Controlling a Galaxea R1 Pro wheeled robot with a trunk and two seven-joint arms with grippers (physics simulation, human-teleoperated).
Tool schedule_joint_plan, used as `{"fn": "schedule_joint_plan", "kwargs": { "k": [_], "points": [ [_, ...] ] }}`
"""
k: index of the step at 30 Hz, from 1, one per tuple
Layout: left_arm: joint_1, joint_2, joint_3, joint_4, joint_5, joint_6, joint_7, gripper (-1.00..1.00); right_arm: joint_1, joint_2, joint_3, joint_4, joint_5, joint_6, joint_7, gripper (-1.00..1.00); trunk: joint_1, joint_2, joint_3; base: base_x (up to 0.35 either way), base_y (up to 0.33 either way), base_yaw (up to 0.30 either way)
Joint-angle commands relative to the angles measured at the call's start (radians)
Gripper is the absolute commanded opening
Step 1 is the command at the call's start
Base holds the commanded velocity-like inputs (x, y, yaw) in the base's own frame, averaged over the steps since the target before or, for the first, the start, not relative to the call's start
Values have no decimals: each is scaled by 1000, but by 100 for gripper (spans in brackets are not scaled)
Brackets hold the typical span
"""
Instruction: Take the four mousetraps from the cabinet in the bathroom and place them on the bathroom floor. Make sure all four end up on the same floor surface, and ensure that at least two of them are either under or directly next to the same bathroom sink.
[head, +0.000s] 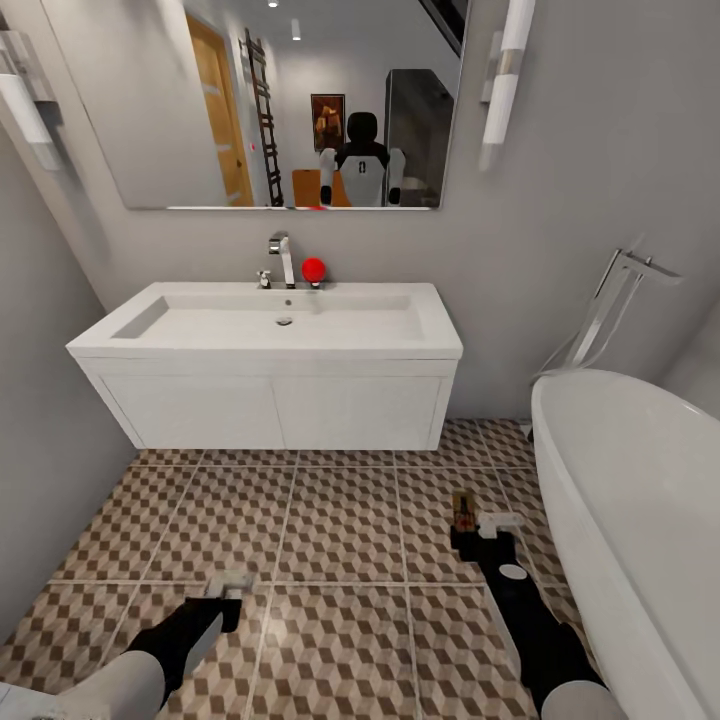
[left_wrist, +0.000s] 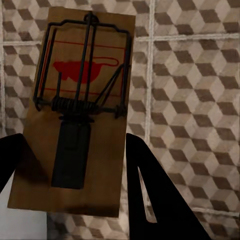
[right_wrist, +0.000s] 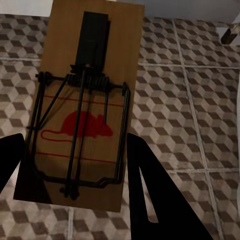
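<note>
My left gripper (left_wrist: 75, 150) is shut on a mousetrap (left_wrist: 80, 100), a brown wooden board with dark wire and a red mouse print, held above the bathroom floor (left_wrist: 195, 90). My right gripper (right_wrist: 75, 150) is shut on a second mousetrap (right_wrist: 85, 105). In the head view the right gripper (head: 478, 530) holds its mousetrap (head: 463, 510) low over the cube-patterned floor (head: 340, 530), right of the white sink (head: 120, 335) and beside the bathtub. The left gripper (head: 228, 590) hangs low in front of the sink's left half. The cabinet is in view.
A white wall-hung vanity (head: 270, 410) carries the sink, with a tap (head: 283, 255) and a red ball (head: 313, 268) on its back edge. A white bathtub (head: 640, 500) fills the right side. A grey wall (head: 50, 450) closes the left. A mirror (head: 300, 100) hangs above.
</note>
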Motion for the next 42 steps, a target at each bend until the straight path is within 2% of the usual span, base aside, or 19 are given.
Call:
{"fn": "schedule_joint_plan", "kwargs": {
  "k": [1,4,7,11,12,13,18,29,42],
  "points": [
    [-1,1,-9,30,6,-40,7,-100,0,1,-3,-2,7,5,4,-100,0,0,-1,0,0,0],
    [-1,2,-9,70,10,-100,8,-100,-1,2,7,-3,7,-2,28,-100,0,0,-1,0,0,0],
    [0,-1,-9,81,17,-124,9,-100,-1,1,26,-5,7,-21,85,-100,0,0,-1,0,0,0],
    [0,-6,-11,51,20,-130,5,-100,-2,0,34,-6,8,-32,125,-100,0,0,-1,0,0,0],
    [-1,-15,-11,26,20,-130,4,-100,-2,0,34,-6,8,-33,129,-100,0,0,-1,0,0,0],
    [0,-26,-12,-6,20,-128,5,-100,-2,0,34,-6,8,-33,131,-100,0,0,-1,0,0,0],
    [0,-45,-16,-91,21,-121,7,-100,-2,-2,34,-6,9,-34,135,-100,0,0,-1,0,0,0],
    [0,-58,-17,-101,22,-119,8,-100,-2,0,34,-6,10,-34,132,-100,0,0,-1,0,0,0],
    [0,-59,-17,-101,22,-118,5,-100,-1,-1,34,-5,10,-34,131,-100,0,0,-1,0,0,0]
  ]
}}
